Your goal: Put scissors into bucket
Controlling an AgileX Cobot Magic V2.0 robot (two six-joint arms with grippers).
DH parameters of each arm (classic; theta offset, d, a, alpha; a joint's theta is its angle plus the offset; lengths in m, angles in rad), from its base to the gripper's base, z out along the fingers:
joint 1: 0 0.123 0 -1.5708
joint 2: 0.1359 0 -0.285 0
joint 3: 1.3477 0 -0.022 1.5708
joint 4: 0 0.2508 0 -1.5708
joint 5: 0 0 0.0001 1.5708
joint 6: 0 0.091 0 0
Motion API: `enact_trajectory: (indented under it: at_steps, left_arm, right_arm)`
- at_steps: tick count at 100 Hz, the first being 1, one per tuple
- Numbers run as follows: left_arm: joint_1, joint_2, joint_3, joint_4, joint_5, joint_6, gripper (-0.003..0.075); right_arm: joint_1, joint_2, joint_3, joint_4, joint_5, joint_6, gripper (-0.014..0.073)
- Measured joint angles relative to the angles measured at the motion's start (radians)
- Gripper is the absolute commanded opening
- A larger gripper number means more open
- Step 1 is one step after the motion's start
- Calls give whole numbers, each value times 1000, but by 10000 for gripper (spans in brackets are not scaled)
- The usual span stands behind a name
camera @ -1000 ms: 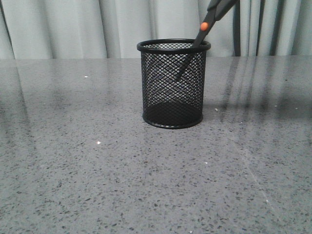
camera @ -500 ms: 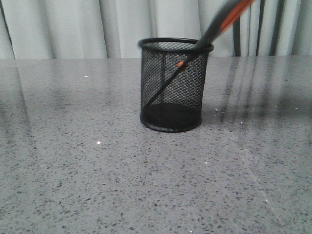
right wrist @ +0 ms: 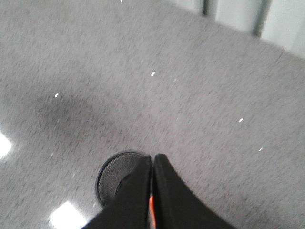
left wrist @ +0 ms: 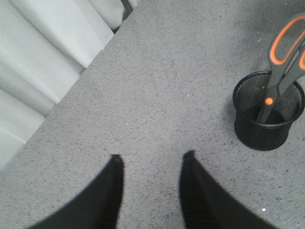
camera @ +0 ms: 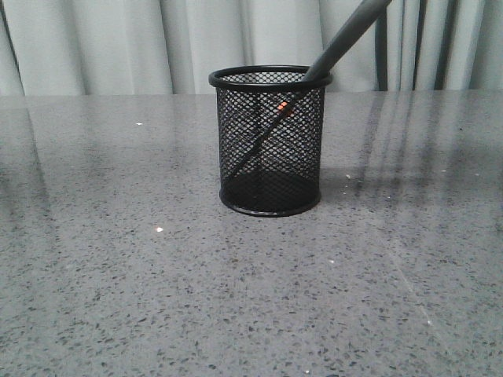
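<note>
The scissors lean inside the bucket, tips down near its floor, handles poking over the rim. The bucket stands on the grey bench. The right hand looks pinched almost closed; an orange bit shows between its fingers, but I cannot tell if it grips. The left hand hangs wide, holding nothing. I think dropping in is nearly done. Next, let go and lift straight up.

Bare table surrounds the bucket, whose mouth the slanting scissors partly block.
</note>
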Motion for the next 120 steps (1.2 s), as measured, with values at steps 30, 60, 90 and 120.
enact_trajectory:
  at_steps: [30,60,90,120]
  left_arm:
    - [0,-46,22,-8,-15,-92,-20]
    - [0,-333,386,-35,-428,-145,-20]
    - [0,-764,915,-73,-726,-141,-20]
    - [0,-1178,1228,-175,-827,-139,-20]
  right_arm:
    - [0,-208,278,-30,-355,19,-43]
    - [0,-528,792,-30,-814,20,-45]
    - [0,-859,1146,-26,-956,20,-45]
    - [0,-1136,1359,-26,-960,21,-45]
